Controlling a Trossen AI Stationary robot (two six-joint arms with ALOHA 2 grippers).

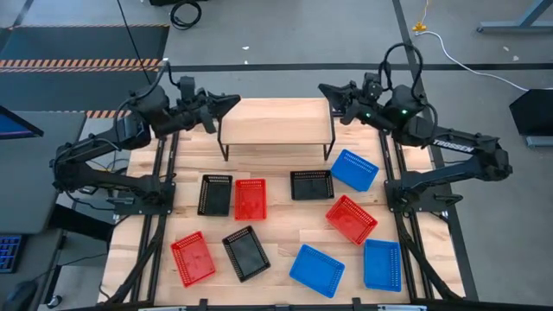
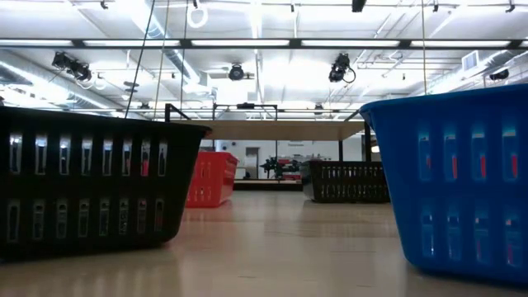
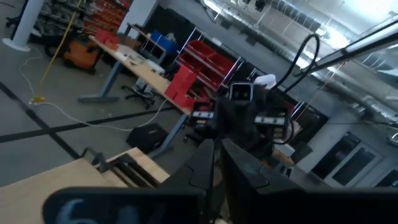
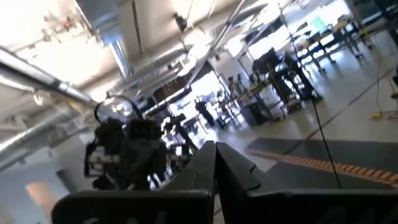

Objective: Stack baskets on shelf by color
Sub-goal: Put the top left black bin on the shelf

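Baskets (image 1: 251, 198) scattered at 6 o'clock of shelf (image 1: 275, 120) | left gripper (image 1: 232, 102) clenched, empty, at shelf's 9 o'clock | right gripper (image 1: 326, 89) clenched, empty, at 3 o'clock, well apart from baskets

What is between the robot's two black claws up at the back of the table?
In the high view, the light wooden shelf on thin black legs sits between the left gripper and the right gripper. Its top is bare.

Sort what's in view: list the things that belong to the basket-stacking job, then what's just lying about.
Job:
- red baskets
- black baskets
- blue baskets
- shelf, nothing on it

Lying about:
- white cable on the floor
- striped floor tape
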